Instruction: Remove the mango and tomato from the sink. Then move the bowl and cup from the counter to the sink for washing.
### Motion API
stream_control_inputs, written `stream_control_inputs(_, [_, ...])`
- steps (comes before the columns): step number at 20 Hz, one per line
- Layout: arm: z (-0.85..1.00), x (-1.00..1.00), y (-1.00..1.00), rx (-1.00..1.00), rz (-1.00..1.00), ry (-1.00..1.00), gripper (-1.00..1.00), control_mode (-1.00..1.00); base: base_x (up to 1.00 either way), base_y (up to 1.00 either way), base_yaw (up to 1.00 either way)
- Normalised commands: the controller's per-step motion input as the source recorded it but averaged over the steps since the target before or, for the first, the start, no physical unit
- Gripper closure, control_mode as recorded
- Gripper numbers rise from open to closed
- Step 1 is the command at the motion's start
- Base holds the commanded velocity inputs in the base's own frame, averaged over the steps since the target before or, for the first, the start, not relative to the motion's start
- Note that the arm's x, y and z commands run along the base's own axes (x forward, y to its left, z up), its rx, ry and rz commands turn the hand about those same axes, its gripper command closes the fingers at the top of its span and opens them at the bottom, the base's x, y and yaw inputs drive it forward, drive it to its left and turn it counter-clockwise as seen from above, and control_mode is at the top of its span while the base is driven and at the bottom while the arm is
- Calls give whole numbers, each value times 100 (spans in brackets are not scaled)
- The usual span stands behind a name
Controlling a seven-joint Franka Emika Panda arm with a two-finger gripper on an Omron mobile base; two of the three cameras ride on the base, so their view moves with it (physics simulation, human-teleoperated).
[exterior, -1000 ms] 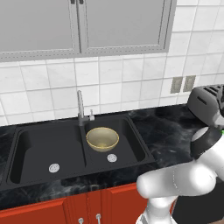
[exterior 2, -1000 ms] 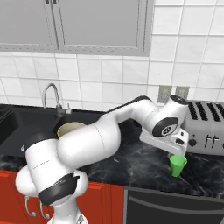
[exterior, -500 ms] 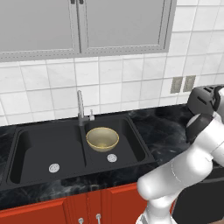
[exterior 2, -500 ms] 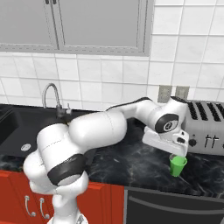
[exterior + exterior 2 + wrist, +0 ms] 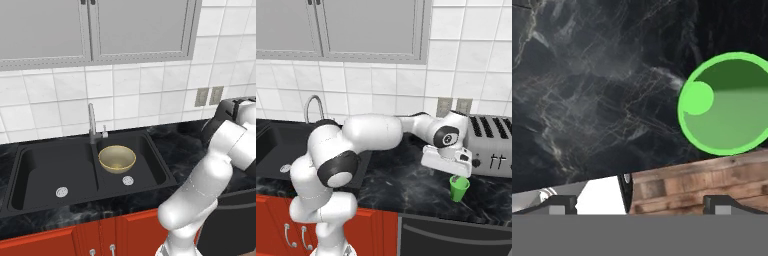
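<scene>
Black sink (image 5: pixel 150 172) holds bowl (image 5: pixel 117 158); cup (image 5: pixel 459 188) empty.

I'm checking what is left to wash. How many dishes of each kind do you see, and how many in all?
Bowl, in the sink's right basin: 1
Cup, green, on the counter by the toaster: 1
Total: 2
</scene>
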Motion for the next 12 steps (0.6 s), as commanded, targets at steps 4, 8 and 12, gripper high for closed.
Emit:
stream_control_inputs(4, [-14, 20, -14, 1, 7, 9, -100, -100, 0, 0, 0])
stream_control_inputs(8, [-16, 17, -16, 6, 7, 5, -100, -100, 0, 0, 0])
stream_control_inputs(12, [-14, 11, -19, 13, 6, 0, -100, -100, 0, 0, 0])
